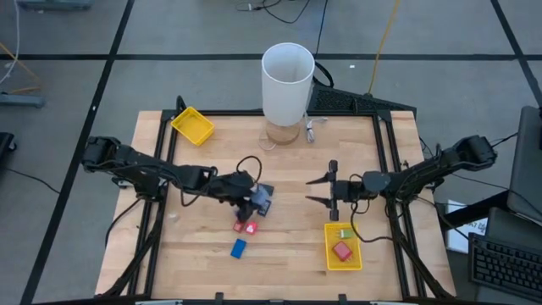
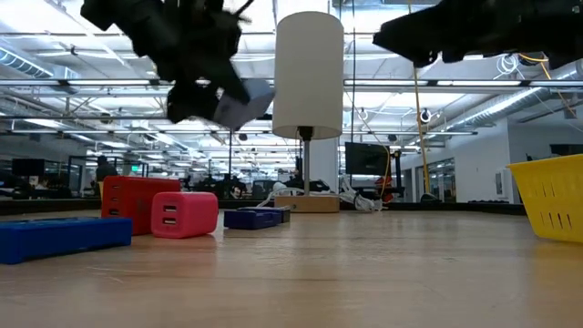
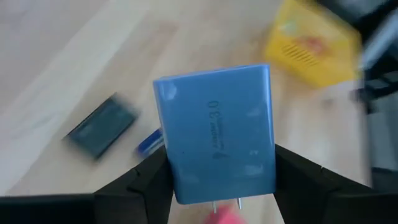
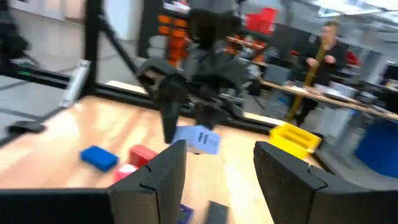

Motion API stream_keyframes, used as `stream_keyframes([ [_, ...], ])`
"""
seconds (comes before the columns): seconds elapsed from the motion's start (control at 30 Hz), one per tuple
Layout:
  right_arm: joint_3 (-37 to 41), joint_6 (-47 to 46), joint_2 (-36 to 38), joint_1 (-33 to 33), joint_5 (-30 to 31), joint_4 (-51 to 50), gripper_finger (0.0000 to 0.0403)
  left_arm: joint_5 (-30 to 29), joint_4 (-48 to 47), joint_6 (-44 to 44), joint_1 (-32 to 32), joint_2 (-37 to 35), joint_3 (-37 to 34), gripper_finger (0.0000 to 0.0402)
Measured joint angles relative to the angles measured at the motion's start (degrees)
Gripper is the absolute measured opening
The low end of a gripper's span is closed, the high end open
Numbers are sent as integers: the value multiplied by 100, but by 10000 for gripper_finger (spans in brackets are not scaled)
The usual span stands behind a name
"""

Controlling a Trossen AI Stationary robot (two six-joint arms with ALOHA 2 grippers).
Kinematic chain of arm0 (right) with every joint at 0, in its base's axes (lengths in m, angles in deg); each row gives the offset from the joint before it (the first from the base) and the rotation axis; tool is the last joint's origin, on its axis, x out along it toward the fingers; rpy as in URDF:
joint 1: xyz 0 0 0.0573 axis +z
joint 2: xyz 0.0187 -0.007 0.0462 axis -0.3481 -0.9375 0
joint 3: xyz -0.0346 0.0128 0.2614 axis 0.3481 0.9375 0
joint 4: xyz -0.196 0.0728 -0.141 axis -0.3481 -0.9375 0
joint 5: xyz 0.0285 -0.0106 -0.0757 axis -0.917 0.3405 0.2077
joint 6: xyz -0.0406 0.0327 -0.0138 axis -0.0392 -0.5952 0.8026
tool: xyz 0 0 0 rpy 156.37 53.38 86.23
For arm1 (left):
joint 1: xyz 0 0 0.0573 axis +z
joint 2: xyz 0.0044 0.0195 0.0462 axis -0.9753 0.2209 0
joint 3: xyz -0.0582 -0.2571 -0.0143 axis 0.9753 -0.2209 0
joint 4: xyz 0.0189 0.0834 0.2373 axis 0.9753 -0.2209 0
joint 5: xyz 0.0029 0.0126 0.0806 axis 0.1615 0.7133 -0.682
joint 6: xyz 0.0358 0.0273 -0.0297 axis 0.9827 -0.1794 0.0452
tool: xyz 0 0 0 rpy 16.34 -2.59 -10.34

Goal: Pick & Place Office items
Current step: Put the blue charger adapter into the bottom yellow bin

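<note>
Aloft, smooth boxy light-blue charger [image 3: 214,132] between left claw's [image 3: 219,180] dark fingers.

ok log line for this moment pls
left gripper: holds light blue charger above table | right gripper: open, empty, moving

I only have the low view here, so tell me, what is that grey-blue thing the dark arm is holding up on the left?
Observer: The left wrist view shows a light blue charger block, prongs out, clamped between the left gripper fingers.
Operator: Is anything already sorted?
Observer: From above, the yellow tray by the right arm holds a red piece and a small green one.
Operator: And the other tray?
Observer: A second yellow tray sits at the far left corner, nothing visible inside.
Operator: Right gripper?
Observer: The right gripper is open, empty, above bare table.
</note>
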Motion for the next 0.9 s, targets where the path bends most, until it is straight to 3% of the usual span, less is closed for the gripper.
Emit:
stream_keyframes([
  [0.17, 2, 225, -386, 0, -130, 108, 180, 523, 705, 203, -6, -1, 3, 217],
  [0.37, -109, 559, -1184, -9, -114, 1066, 182, 1564, 1483, 339, 14, 238, 6, 223],
  [0.6, -830, 605, -2150, 4, -227, 1108, 229, 2754, 2101, 406, 156, 586, 8, 217],
  [0.73, -1311, 596, -2605, 7, -716, 911, 257, 2934, 2009, 305, 252, 639, 7, 219],
  [0.9, -1697, 810, -3020, 20, -735, 907, 267, 3021, 2028, 231, 294, 641, 6, 221],
])
